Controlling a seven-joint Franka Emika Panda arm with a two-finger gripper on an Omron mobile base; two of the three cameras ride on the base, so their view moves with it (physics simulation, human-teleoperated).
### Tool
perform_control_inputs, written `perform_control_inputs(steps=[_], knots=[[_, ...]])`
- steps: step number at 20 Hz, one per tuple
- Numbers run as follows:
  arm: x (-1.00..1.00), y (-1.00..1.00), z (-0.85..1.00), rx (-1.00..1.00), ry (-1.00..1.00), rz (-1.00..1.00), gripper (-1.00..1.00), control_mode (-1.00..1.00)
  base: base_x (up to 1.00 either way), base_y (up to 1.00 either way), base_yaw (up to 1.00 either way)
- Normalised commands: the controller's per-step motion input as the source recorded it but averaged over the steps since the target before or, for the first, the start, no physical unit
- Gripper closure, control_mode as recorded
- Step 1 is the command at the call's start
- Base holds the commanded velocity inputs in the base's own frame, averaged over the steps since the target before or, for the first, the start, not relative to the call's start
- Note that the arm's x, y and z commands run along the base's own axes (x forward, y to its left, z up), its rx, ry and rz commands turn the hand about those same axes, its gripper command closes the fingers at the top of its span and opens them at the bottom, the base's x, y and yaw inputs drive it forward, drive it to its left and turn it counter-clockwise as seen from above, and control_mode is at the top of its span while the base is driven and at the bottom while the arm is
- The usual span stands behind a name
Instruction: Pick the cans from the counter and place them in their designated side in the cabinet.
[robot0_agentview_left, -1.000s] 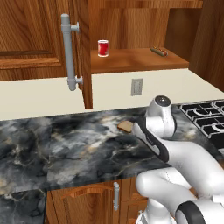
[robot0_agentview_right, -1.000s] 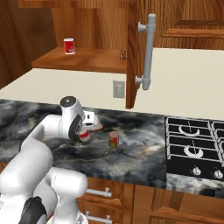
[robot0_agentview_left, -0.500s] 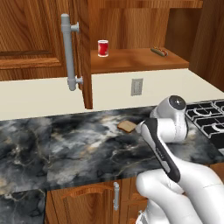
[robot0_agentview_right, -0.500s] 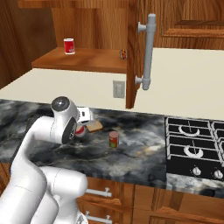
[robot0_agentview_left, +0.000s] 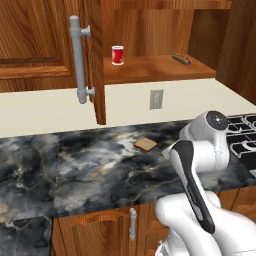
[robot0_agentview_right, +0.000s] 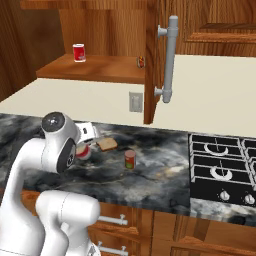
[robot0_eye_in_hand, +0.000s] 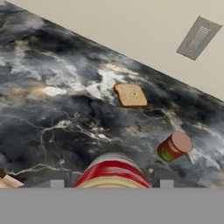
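Gripper (robot0_eye_in_hand: 112, 183): clamped on the cream can with red band (robot0_eye_in_hand: 113, 171), carried above the counter (robot0_agentview_left: 75, 170). Red can with green label (robot0_agentview_right: 130, 159): upright on the counter, near a bread slice (robot0_agentview_right: 107, 144). Bright red can (robot0_agentview_left: 117, 54): on the cabinet (robot0_agentview_left: 155, 67) shelf. Cabinet door ajar, grey bar handle (robot0_agentview_left: 77, 60). Wall outlet (robot0_agentview_left: 156, 99) behind; stove (robot0_agentview_right: 222, 165) beside the counter.

White arm bent forward and low over the surface (robot0_agentview_left: 75, 175), wrist turned down, claw (robot0_eye_in_hand: 112, 183) closed around a red-banded can (robot0_eye_in_hand: 112, 171), its dark tips either side of it.
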Motion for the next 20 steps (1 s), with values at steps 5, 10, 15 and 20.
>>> perform_control_inputs(steps=[5, 10, 15, 20], knots=[[-0.51, 0.02, 0.41, -0.05, 0.0, 0.07, 1.0, -1.0, 0.0, 0.0, 0.0], [-0.42, 0.01, 0.48, -0.02, 0.0, 0.08, 1.0, -1.0, 0.0, 0.0, 0.0], [-0.25, 0.06, 0.39, 0.0, -0.06, 0.1, 1.0, -1.0, 0.0, 0.0, 0.0], [-0.06, 0.06, 0.4, 0.02, 0.0, 0.05, 1.0, -1.0, 0.0, 0.0, 0.0]])
